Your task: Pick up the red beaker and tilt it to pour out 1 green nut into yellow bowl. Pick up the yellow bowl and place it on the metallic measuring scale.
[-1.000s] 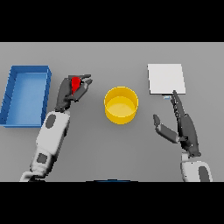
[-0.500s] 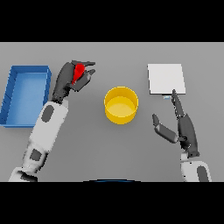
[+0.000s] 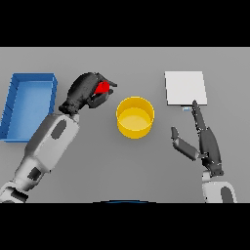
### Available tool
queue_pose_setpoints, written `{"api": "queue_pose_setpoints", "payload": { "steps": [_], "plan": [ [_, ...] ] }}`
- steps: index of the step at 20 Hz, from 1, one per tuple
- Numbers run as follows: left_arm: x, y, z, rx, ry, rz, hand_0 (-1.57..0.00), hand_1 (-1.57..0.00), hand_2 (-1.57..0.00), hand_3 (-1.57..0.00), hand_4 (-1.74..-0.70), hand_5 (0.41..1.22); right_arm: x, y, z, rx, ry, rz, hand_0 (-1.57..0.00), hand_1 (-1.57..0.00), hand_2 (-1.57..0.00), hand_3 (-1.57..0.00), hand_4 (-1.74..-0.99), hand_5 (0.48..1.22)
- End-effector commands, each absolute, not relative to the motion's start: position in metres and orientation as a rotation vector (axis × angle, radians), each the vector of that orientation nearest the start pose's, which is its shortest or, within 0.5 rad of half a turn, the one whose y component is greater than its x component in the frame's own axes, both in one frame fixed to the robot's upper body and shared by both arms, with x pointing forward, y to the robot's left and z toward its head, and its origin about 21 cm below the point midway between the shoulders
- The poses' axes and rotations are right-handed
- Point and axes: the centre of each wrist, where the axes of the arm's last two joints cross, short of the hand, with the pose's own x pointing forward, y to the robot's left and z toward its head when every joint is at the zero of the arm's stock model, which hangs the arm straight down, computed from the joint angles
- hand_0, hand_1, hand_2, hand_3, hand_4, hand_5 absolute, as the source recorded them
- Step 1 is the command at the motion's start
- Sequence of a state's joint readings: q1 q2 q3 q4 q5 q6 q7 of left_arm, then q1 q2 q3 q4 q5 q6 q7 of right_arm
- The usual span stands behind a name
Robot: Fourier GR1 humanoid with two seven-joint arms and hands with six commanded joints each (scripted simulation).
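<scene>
The left hand (image 3: pixel 87 92) is wrapped around the red beaker (image 3: pixel 102 88), holding it just left of the yellow bowl (image 3: pixel 135 116) and near its upper-left rim. Little of the beaker shows between the fingers — its long axis cannot be made out. The bowl sits mid-table with bare grey table (image 3: pixel 146 166) around it. The blue bin (image 3: pixel 29 105) lies at the left edge, the scale (image 3: pixel 185 88) upper right. The right hand (image 3: pixel 204 141) rests below the scale, fingers straight, holding nothing.

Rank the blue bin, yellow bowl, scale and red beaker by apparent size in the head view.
1. blue bin
2. scale and yellow bowl: too alike to rank
3. red beaker, mostly hidden inside the left hand
</scene>
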State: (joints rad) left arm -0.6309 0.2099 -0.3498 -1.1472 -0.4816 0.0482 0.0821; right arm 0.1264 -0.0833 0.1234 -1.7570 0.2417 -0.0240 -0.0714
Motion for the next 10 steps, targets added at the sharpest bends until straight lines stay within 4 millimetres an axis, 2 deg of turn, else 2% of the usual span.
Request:
{"api": "queue_pose_setpoints", "payload": {
  "steps": [1, 2, 8, 10],
  "plan": [
    [0.372, 0.142, 0.072, 0.503, -1.638, -1.074, -1.57, -1.57, -1.57, -1.57, -1.74, 1.123, 0.216, -0.226, 0.015, -0.191, -1.698, 0.299, 0.00, 0.00, 0.00, 0.00, -1.260, 0.719],
    [0.376, 0.138, 0.080, 0.561, -1.639, -1.176, -1.57, -1.57, -1.57, -1.57, -1.74, 1.137, 0.215, -0.226, 0.015, -0.182, -1.710, 0.297, 0.00, 0.00, 0.00, 0.00, -1.266, 0.720],
    [0.393, 0.111, 0.090, 0.776, -1.527, -1.628, -1.57, -1.57, -1.57, -1.57, -1.74, 1.193, 0.215, -0.229, 0.013, -0.165, -1.715, 0.285, 0.00, 0.00, 0.00, 0.00, -1.264, 0.717],
    [0.396, 0.105, 0.097, 0.818, -1.483, -1.786, -1.57, -1.57, -1.57, -1.57, -1.65, 1.203, 0.221, -0.226, 0.014, -0.167, -1.718, 0.281, 0.00, 0.00, 0.00, 0.00, -1.262, 0.705]
  ]
}}
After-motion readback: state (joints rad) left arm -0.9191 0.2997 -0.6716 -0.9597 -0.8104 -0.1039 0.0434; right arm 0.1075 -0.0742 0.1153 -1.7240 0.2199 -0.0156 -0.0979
